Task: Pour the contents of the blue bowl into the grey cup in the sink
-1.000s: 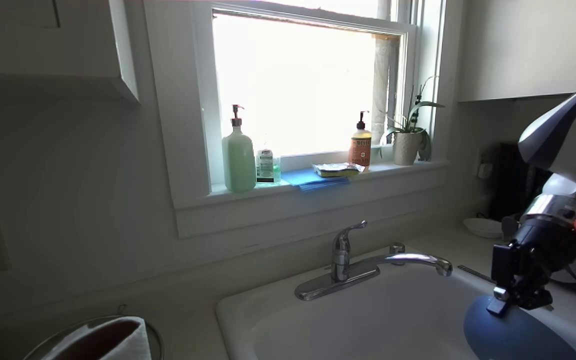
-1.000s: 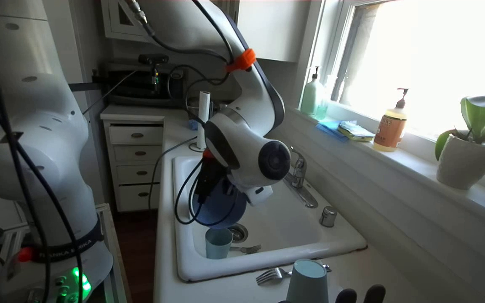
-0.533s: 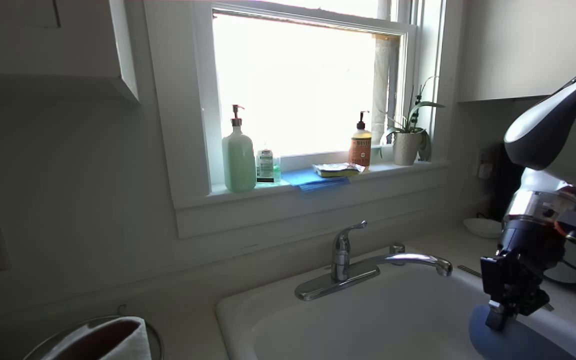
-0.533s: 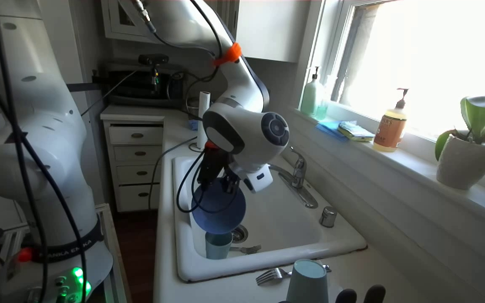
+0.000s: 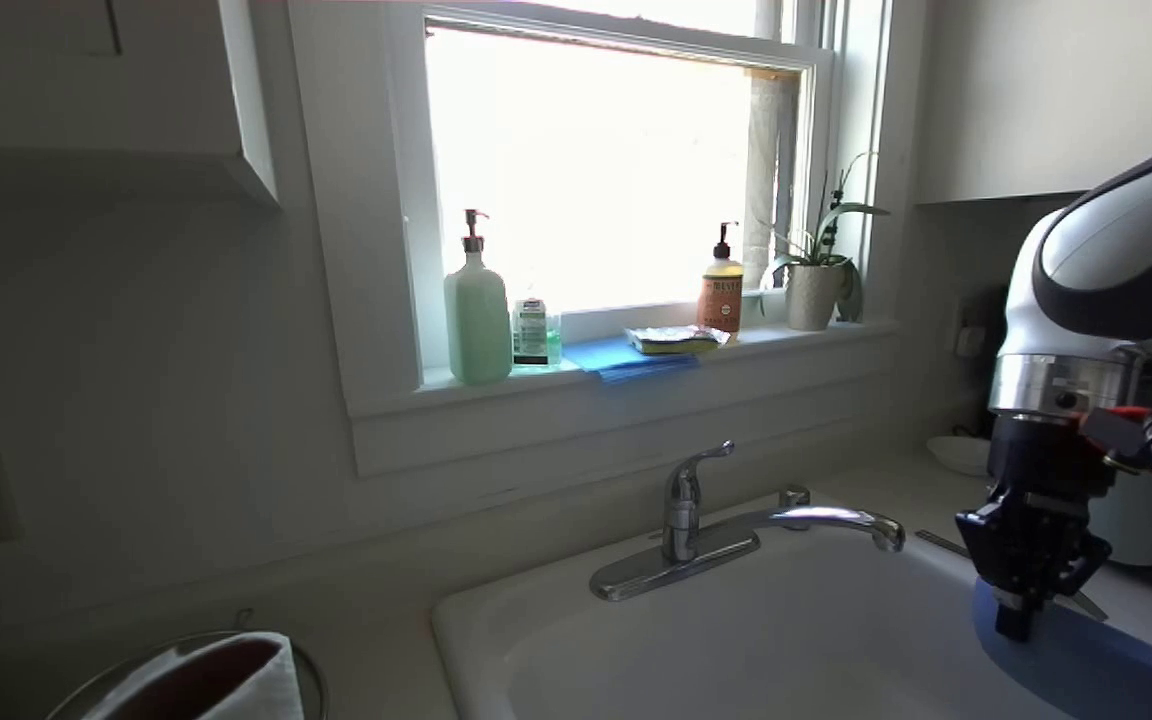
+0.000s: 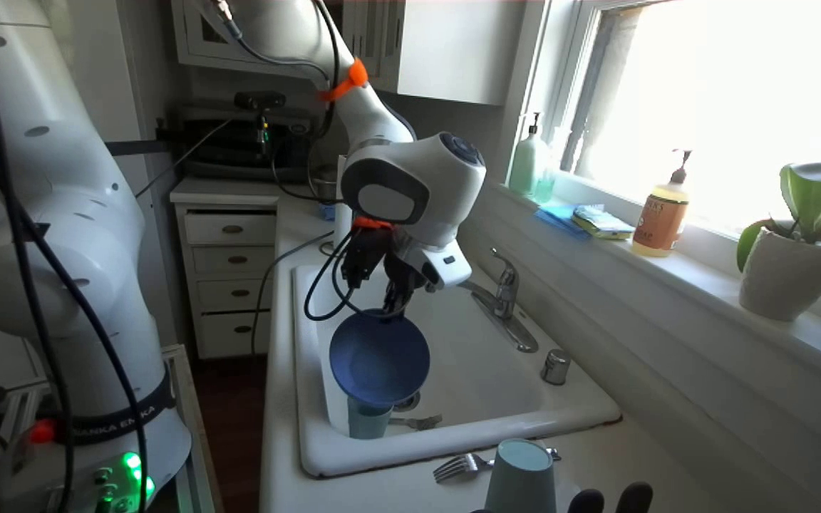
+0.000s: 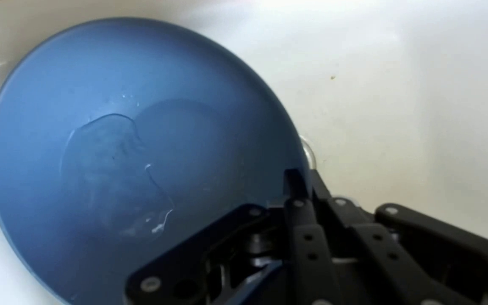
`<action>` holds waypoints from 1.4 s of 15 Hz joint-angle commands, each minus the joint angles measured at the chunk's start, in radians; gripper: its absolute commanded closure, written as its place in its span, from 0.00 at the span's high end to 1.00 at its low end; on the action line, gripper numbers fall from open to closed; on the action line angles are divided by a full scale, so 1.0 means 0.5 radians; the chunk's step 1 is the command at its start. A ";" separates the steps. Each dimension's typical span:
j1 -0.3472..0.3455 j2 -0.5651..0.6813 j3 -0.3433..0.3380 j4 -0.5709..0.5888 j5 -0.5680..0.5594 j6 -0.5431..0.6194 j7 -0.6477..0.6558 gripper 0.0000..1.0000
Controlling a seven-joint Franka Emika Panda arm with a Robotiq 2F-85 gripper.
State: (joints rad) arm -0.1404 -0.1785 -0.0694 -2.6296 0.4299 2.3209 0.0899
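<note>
The blue bowl (image 6: 380, 360) hangs from my gripper (image 6: 390, 308) over the sink (image 6: 410, 453). My gripper (image 7: 305, 182) is shut on the bowl's rim, one finger inside and one outside. In the wrist view the bowl (image 7: 201, 67) holds a small puddle of clear liquid (image 7: 108, 169). In an exterior view my gripper (image 5: 1018, 612) points down and the bowl (image 5: 1086, 655) is cut off by the frame edge. The grey cup (image 6: 368, 423) stands upright in the sink, its top hidden behind the bowl's lower edge. It is out of sight in the wrist view.
A chrome faucet (image 6: 507, 288) stands at the sink's window side; its spout (image 5: 841, 518) reaches over the basin. A fork (image 6: 421, 422) lies beside the grey cup. Another fork (image 6: 462, 467) and an upside-down cup (image 6: 522, 474) are on the counter. Bottles stand on the sill.
The gripper has turned from slanted to nearly upright, and the arm has swung. The bowl has turned and moved over the cup, now covering the cup's top in an exterior view.
</note>
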 commanded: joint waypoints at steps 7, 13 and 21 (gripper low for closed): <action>-0.143 -0.214 0.016 0.077 -0.936 0.161 0.578 0.01; -0.091 -0.160 -0.007 0.072 -0.844 0.118 0.473 0.04; -0.288 0.015 -0.203 0.379 -0.936 0.079 0.464 0.01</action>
State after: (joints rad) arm -0.2450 -0.2256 -0.1313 -2.5306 -0.0008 2.3814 0.3257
